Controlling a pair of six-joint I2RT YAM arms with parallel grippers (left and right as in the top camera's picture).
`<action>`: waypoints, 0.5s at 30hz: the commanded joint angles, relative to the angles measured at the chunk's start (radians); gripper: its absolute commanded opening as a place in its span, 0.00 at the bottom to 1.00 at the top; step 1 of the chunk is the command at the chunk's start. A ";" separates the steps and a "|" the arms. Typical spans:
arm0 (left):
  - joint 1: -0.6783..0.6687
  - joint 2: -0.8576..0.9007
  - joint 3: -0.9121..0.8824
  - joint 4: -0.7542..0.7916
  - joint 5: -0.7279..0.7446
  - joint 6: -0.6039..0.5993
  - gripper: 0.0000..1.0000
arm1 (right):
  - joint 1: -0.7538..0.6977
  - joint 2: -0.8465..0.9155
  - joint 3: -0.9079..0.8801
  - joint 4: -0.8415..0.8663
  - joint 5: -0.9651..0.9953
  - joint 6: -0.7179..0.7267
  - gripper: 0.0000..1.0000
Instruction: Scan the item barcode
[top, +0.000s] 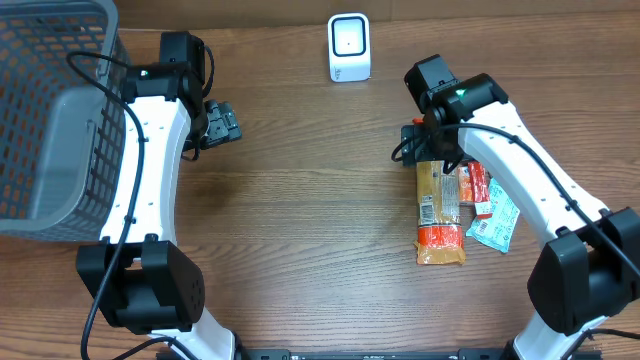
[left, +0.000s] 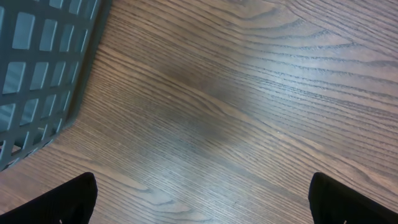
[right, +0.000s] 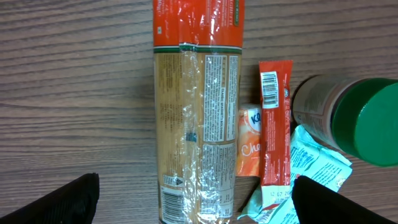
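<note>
"Two arms, and both sets of fingers (right: 62, 202) spread wide, holding nothing?"
"Yes. The left gripper (left: 202, 199) hangs over the table (top: 300, 220) by the basket (top: 50, 120) at nine o'clock. The right gripper (right: 198, 205) hovers over the long packet (right: 198, 124), lying flat at about four o'clock."
"What's it like?"
"Clear wrap, pale tan inside, small print down its length, orange-red band at each end. The scanner (top: 349, 47) stands at twelve o'clock."

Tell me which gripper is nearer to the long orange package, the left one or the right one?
Right. The right gripper is over the top end of the long orange package, with its fingers on either side of it. The left gripper is far across the table, beside the grey basket.
</note>
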 joint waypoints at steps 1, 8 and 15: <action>-0.001 -0.002 -0.001 0.001 -0.009 0.015 1.00 | 0.005 -0.105 0.000 0.006 0.014 0.005 1.00; -0.001 -0.001 -0.001 0.001 -0.009 0.015 1.00 | 0.005 -0.362 0.000 0.005 0.014 0.005 1.00; -0.001 -0.001 -0.001 0.001 -0.009 0.015 1.00 | 0.003 -0.686 0.000 0.001 0.037 -0.011 1.00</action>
